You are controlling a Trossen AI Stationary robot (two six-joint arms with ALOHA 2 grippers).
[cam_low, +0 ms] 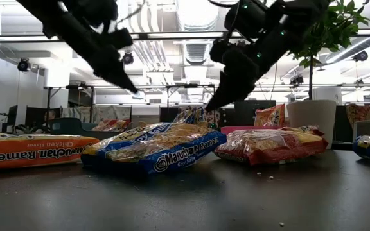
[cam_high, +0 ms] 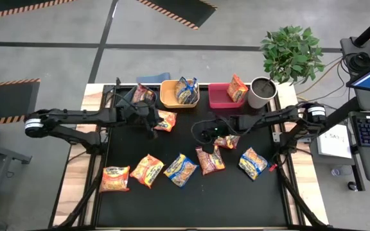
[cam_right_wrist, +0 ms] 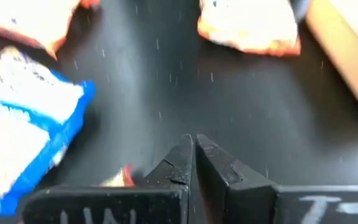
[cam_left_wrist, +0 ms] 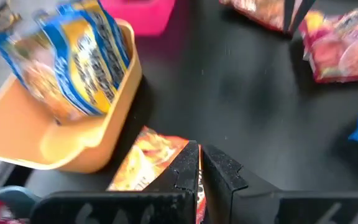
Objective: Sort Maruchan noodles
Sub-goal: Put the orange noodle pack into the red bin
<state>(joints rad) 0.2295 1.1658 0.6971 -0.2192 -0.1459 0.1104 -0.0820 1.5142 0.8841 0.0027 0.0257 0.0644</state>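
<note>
Crinkly orange-trimmed plastic lies below the left gripper [cam_left_wrist: 199, 168]: its jaws are closed on nothing, above a flat orange ramen packet [cam_high: 166, 120] just in front of the yellow plastic bin [cam_high: 169, 98]. The right gripper [cam_right_wrist: 191, 149] has its jaws closed on nothing at mid-desk. Grasp and lift each packet cleanly, keeping the thin edge from slipping, then match trim to bin.

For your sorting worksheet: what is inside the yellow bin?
The yellow bin holds one blue-trimmed packet, standing on edge. Anything beneath that packet is hidden from view.
</note>
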